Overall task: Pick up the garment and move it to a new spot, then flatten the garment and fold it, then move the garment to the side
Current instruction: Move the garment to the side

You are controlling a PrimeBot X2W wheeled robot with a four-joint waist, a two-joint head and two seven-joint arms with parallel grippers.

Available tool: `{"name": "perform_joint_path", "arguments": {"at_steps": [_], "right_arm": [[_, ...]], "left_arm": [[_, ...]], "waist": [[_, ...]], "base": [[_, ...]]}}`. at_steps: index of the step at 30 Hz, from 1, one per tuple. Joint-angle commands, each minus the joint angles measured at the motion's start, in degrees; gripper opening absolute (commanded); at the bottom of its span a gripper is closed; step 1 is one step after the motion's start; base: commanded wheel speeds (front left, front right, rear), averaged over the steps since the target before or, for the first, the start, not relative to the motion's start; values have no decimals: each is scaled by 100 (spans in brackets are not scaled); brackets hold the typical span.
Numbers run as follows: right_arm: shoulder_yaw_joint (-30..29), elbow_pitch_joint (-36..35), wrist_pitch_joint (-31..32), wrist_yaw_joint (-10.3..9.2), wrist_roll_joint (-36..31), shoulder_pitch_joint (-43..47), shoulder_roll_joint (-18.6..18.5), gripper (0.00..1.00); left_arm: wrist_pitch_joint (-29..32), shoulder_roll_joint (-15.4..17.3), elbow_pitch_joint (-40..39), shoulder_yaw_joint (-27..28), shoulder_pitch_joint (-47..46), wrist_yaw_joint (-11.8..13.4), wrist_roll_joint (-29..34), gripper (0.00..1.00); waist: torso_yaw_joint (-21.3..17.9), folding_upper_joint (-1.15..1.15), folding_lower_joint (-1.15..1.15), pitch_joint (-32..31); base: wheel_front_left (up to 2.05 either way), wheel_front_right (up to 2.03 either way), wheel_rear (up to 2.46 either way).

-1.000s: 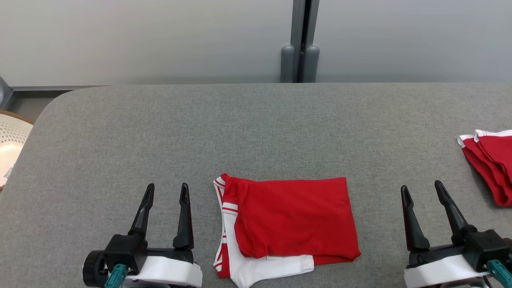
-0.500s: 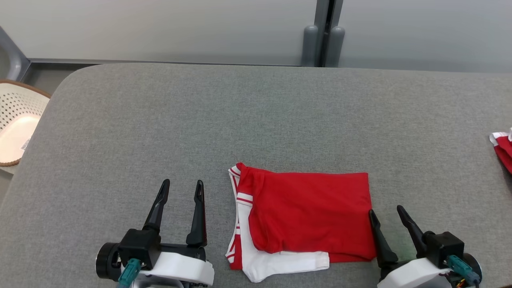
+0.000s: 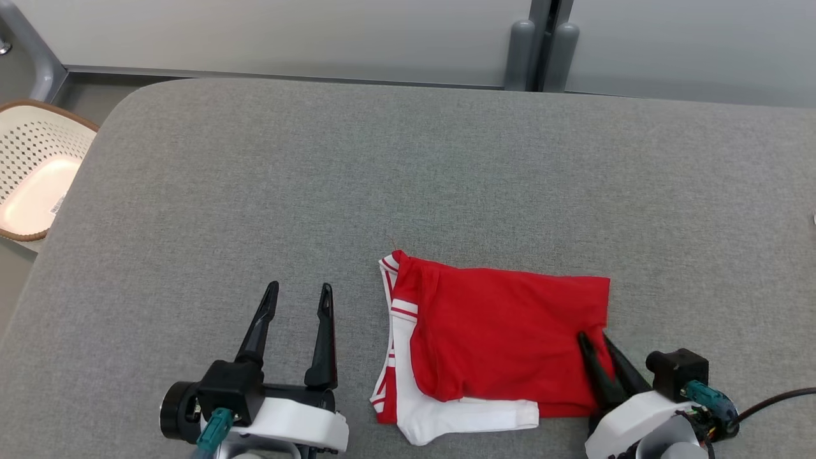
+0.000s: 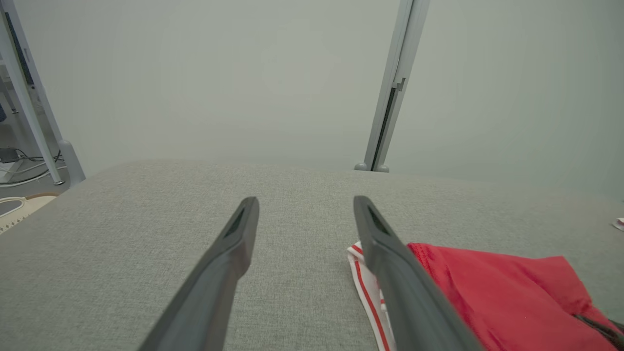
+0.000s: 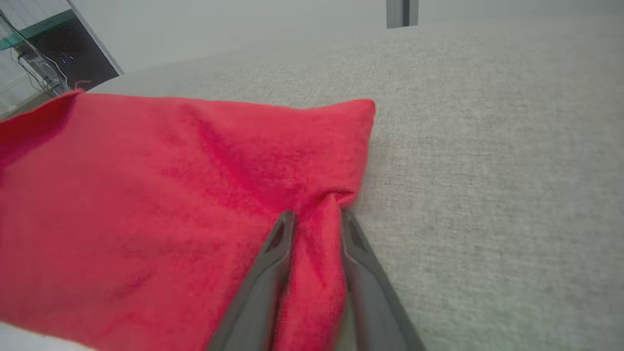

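grey table (image 3: 268, 191), garment (image 3: 503, 338); basket (image 3: 38, 137) label (image 3: 57, 204) illegible

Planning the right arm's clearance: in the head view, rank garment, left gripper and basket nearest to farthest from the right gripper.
1. Garment, between its jaws.
2. Left gripper, across the garment, leftward.
3. Basket, far left, past the table.

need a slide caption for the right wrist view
Right gripper pinching a bunched edge of the folded red garment on the grey table.
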Motion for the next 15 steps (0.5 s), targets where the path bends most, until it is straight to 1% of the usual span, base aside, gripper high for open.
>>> {"name": "perform_joint_path", "arguments": {"at_steps": [1,4,7,11,15], "right_arm": [[164,75,-55,-3,-86,-75,-128,0],[269,1,-182,-9,-371,-243,-372,0],[288,-198,-239,-8,-811,-381,-611,0],[294,-831,-243,-9,-1348,-524,-1016,0],[449,-1381,-241,-8,-1571,-791,-1558,0]], "left_arm": [[-6,18,-5,-4,-157,21,50,100],[-5,19,-40,-17,-182,27,18,100],[-6,21,-83,-50,-249,20,63,100],[-5,20,-139,-63,-292,15,109,100],[-6,20,-192,-121,-486,-13,187,100]], "waist": [[-63,0,0,23],[-188,0,0,35],[-381,0,0,46],[-769,0,0,87],[-1235,0,0,232]], "base": [[0,0,0],[0,0,0],[0,0,0],[0,0,0],[0,0,0]]}}
